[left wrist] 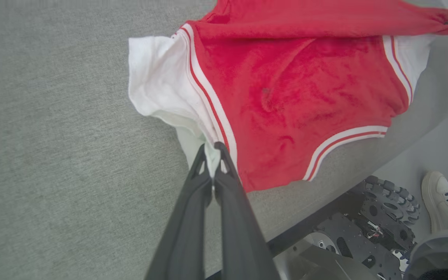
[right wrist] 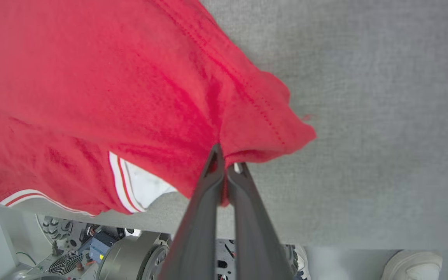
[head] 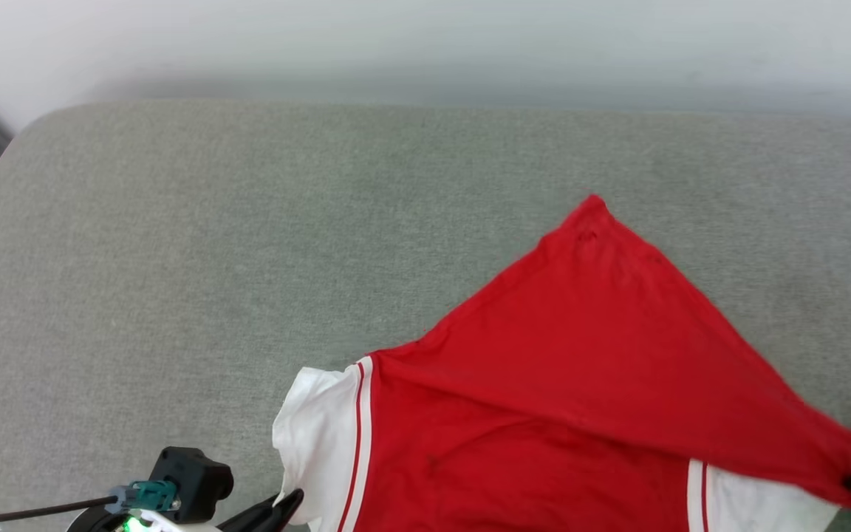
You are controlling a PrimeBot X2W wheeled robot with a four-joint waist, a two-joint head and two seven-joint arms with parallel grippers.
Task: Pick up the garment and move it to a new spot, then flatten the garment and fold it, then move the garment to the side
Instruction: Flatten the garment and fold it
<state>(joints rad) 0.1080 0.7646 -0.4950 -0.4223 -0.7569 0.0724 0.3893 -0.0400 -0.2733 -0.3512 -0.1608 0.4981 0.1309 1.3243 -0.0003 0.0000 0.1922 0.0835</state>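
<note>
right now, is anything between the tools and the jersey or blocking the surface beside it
Nothing visible. The left tool is shut on the jersey at its white edge, and the right tool is shut on a red corner. No object shows on the grey surface left of it.

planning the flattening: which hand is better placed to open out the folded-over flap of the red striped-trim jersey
Right, likely: the right hand is shut on the flap's hem corner of the red sleeveless jersey. The left hand pinches its white edge, away from the fold.
</note>
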